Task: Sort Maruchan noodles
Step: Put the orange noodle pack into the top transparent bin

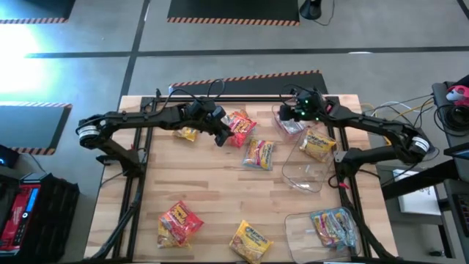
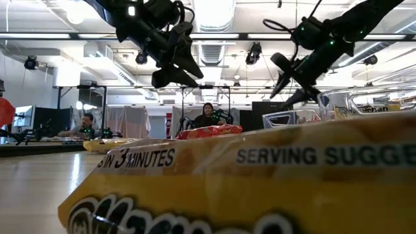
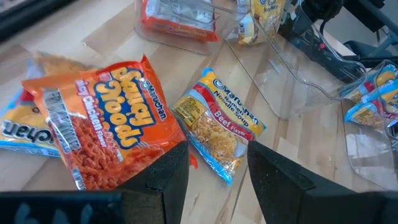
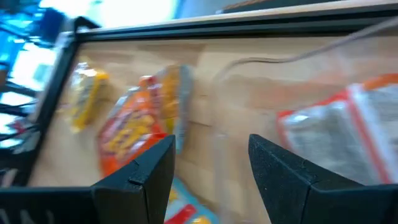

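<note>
Crinkly orange packet [image 3: 102, 118] is being hovered over by the open, empty left gripper [image 3: 214, 177]; overlapping neighbours risk being snagged.

From my remote station I count flat, crinkly plastic ramen packets lying face-up. An orange-red chicken packet [image 1: 239, 126] lies just beside the left gripper [image 1: 222, 137], overlapping a light blue packet [image 3: 18, 129]. A yellow beef-flavor packet [image 1: 259, 153] lies tilted just past those fingertips. A small yellow packet [image 1: 187, 133] sits behind that gripper. A red-edged packet [image 1: 291, 125] rests beneath the right gripper [image 1: 286, 111]; a yellow one [image 1: 318, 144] lies near it. Well apart from both lie a red packet [image 1: 178, 221], a yellow packet [image 1: 250, 241] and blue packets [image 1: 333, 225].
</note>
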